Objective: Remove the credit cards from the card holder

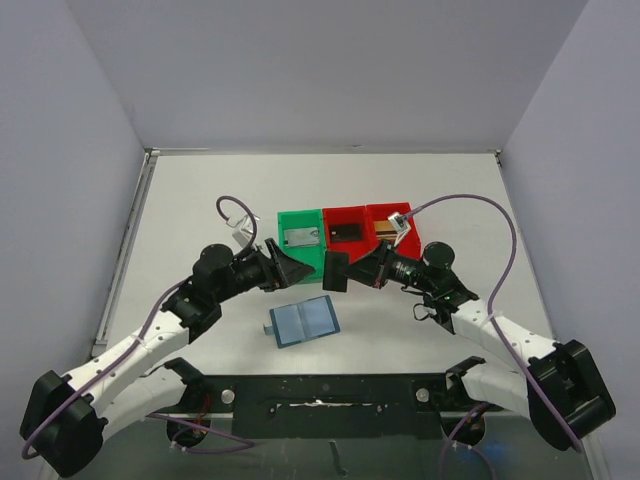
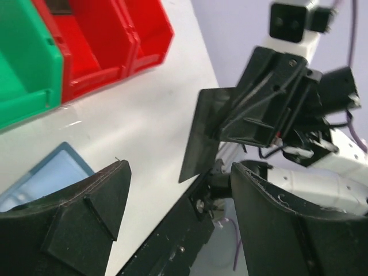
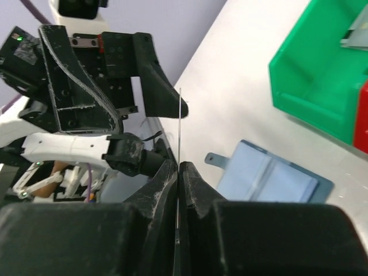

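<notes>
White tabletop (image 1: 200, 200) between pale walls (image 1: 330, 70), blue card holder (image 1: 304, 322) open on it; right gripper (image 3: 179, 167) clenched on dark card (image 2: 204, 129), left gripper (image 2: 179, 171) released.

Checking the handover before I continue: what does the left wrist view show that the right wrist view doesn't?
Left wrist only: the broad dark face of the card, seen past the open left tool. Right wrist only: the card edge-on, pinched in the shut right tool, and both panels of the card holder. Both: the green bin and the white table.
</notes>
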